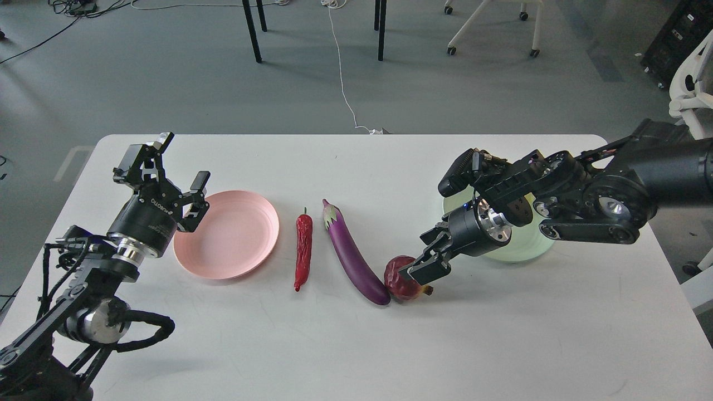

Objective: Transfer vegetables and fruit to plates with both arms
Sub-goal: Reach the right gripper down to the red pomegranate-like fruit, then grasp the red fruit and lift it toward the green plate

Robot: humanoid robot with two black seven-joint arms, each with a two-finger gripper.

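Right hand: the black two-finger right hand (426, 263), lower centre-right of the frame, reaches down to the dark red, round pomegranate-like fruit (402, 281); its fingers lie over the fruit's right side, but I cannot tell whether they straddle it or are clamped yet.
Fruit: rests on the white surface (356, 345), touching the low end of the long glossy purple eggplant (352, 253), so a grasp from the right likely avoids nudging it.
Green plate: the pale mint round plastic plate (521, 248) sits mostly hidden behind the right arm, close by, probably the fruit's destination.
Chili: the slim wrinkled red chili pepper (303, 252) lies left of the eggplant, apart.
Pink plate: the pale pink round plastic plate (228, 234) is empty, centre-left.
Left hand: the black left hand (178, 184) hovers at the pink plate's left rim, fingers apart, holding nothing, seemingly waiting.
Second fruit: not visible.
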